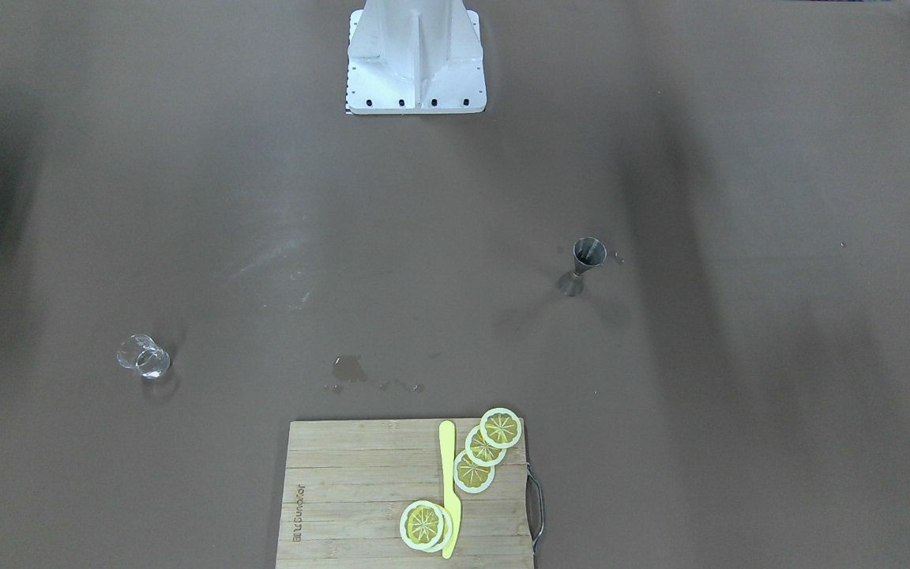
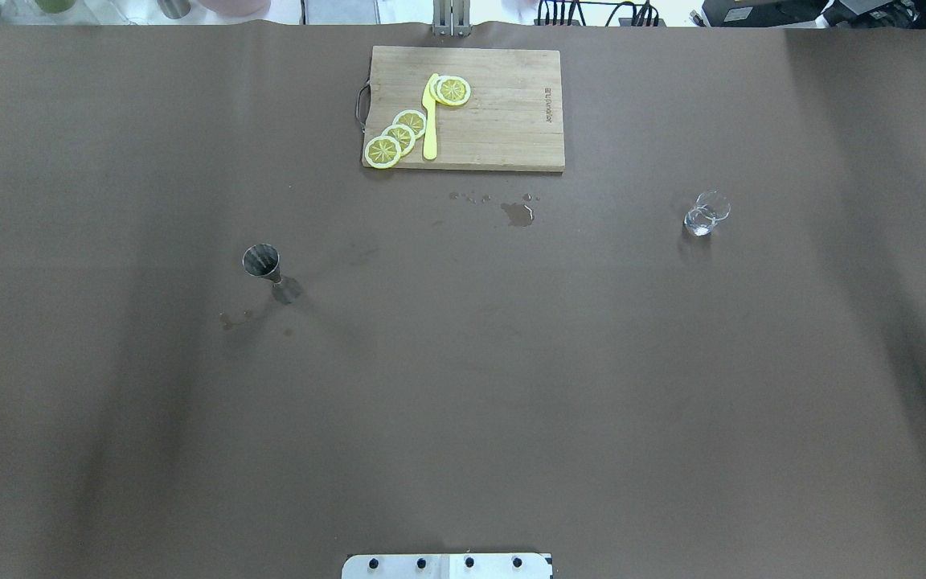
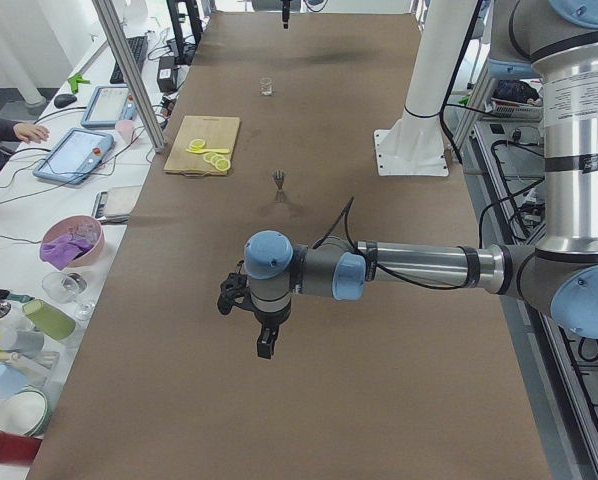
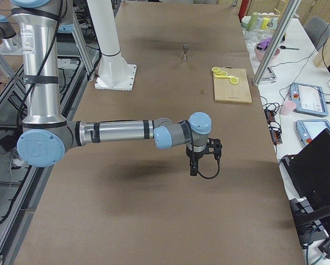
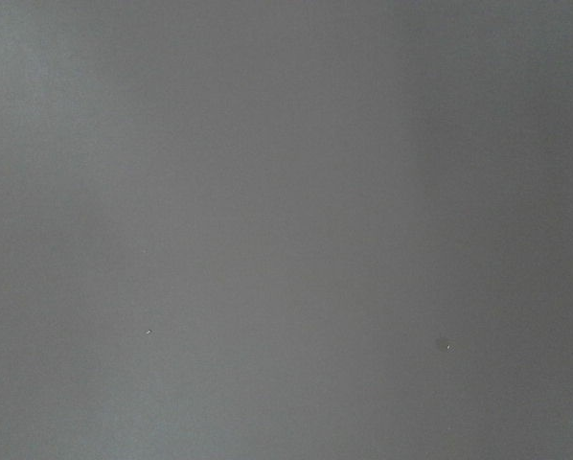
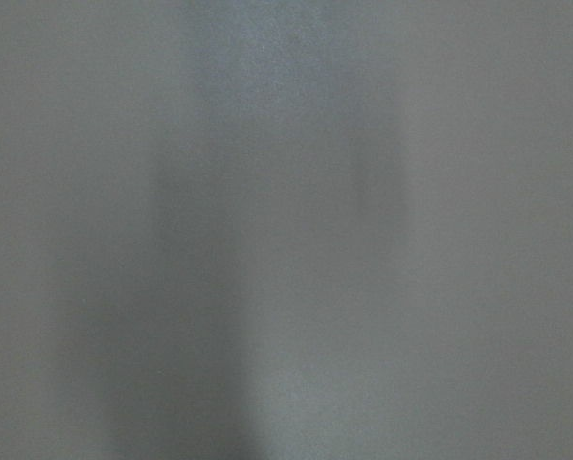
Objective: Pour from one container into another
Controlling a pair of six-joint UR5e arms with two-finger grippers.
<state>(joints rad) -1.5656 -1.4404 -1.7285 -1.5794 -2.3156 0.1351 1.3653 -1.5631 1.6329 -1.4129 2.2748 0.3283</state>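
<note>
**Two pincers above the table cover, one jigger and one glass set far apart**

Nearest the lens in the left-end view, the left pincer (image 3: 265, 346) points straight down from its near arm, low in the middle of the frame and above the brown table (image 2: 463, 402). Nothing is between its fingers, but I cannot tell from this view whether they are parted or closed. In the right-end view the right pincer (image 4: 193, 169) hangs the same way at frame centre, a black cable looped beside it. Its state cannot be told either. Each wrist camera shows only plain brown cover.

Outward from them, in the front-facing view, the one metal jigger (image 1: 584, 265) stands upright right of centre. The one clear glass (image 1: 144, 357) stands at the lower left, well apart from it. Between them, just above the bottom centre, lies one dark puddle (image 1: 349, 368) with a few small drops beside it.

At the bottom edge sits one wooden cutting board (image 1: 344, 490). It carries five lemon slices (image 1: 473, 472), three in an overlapping row and two stacked, with one yellow knife (image 1: 448, 490) lying between the groups. The white robot base (image 1: 415, 59) is at top centre.
</note>
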